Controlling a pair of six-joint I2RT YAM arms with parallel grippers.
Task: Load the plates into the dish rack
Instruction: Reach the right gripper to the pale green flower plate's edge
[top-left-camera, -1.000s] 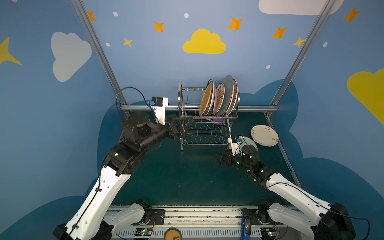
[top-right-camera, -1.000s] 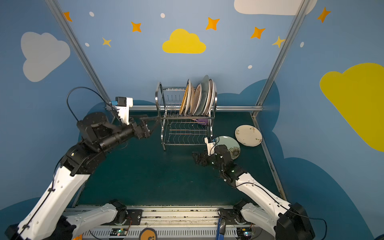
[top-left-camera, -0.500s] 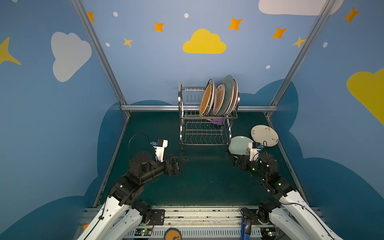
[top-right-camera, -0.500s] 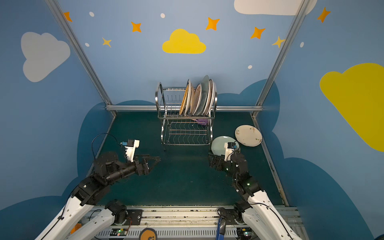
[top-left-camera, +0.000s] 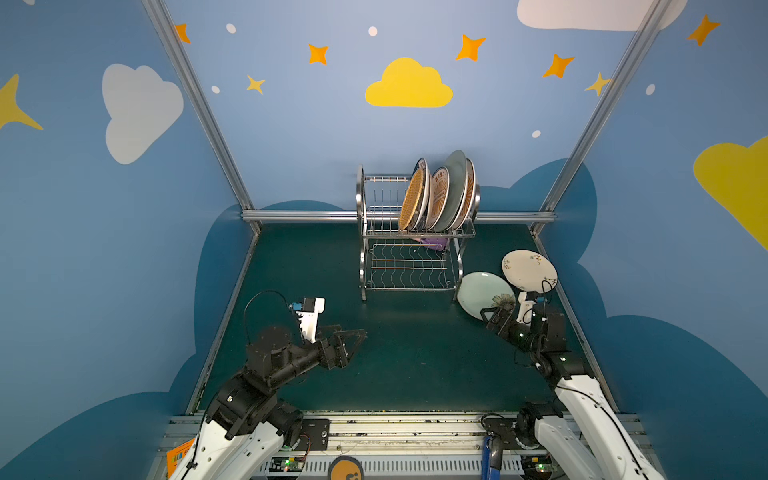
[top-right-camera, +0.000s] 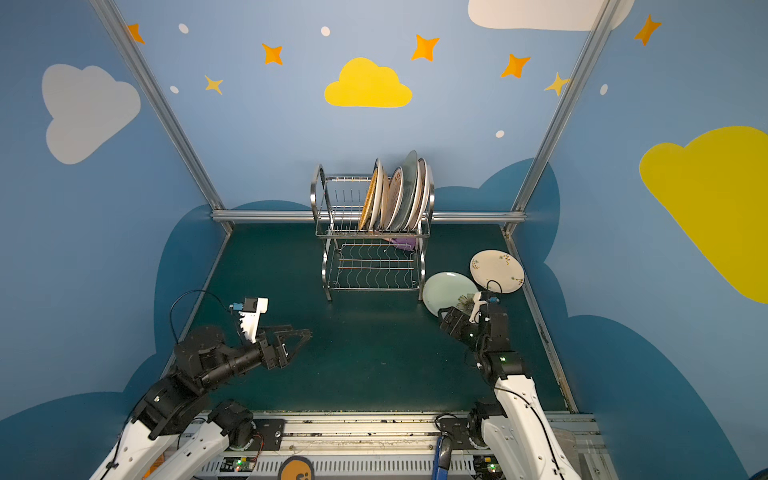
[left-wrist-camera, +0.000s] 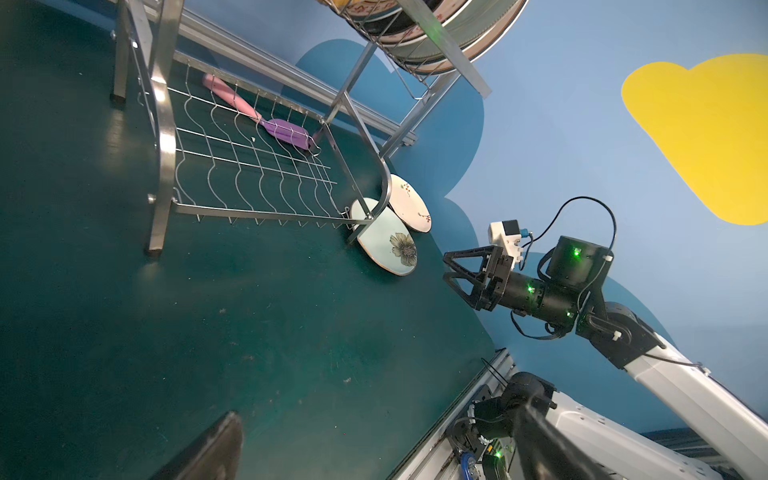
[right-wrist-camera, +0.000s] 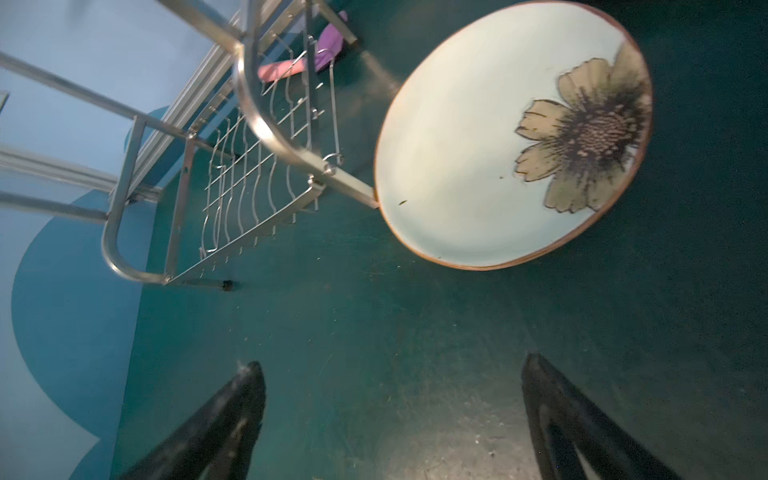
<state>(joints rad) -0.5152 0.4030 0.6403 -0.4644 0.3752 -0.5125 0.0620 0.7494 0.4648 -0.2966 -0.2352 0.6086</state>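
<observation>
Right side of the table is where the play is. The pale green round plate with a dark flower painted near its rim (top-left-camera: 478, 291) lies on the dark green table (top-left-camera: 399, 357), at about twelve o'clock from the right arm (top-left-camera: 577, 386) and just ahead of its jaws. The jaws are spread wide and hold nothing; the wrist view shows both black tips over bare table, short of the plate's near rim.

The left rim of that plate touches the front right foot of the shiny two-tier steel wire dish rack (top-left-camera: 365, 232). I can't tell whether it is tucked under the foot or only against it. It's round, so there is no long axis to line up on; to my eye the near rim, facing the jaws, is the open way in.

The cream round plate with small floral sprigs (top-left-camera: 528, 270) sits at one o'clock from the same jaws, beside the green one and further off.

The left arm (top-left-camera: 270, 361) is well apart, with the green plate out at two o'clock across the table. Its jaws are open too, and empty — the right arm is clearly nearer.

In the rack, a row of plates (top-left-camera: 440, 195) stands on edge at the right end of the upper tier. A pink-and-purple spatula (top-left-camera: 434, 242) lies in the lower tier.
</observation>
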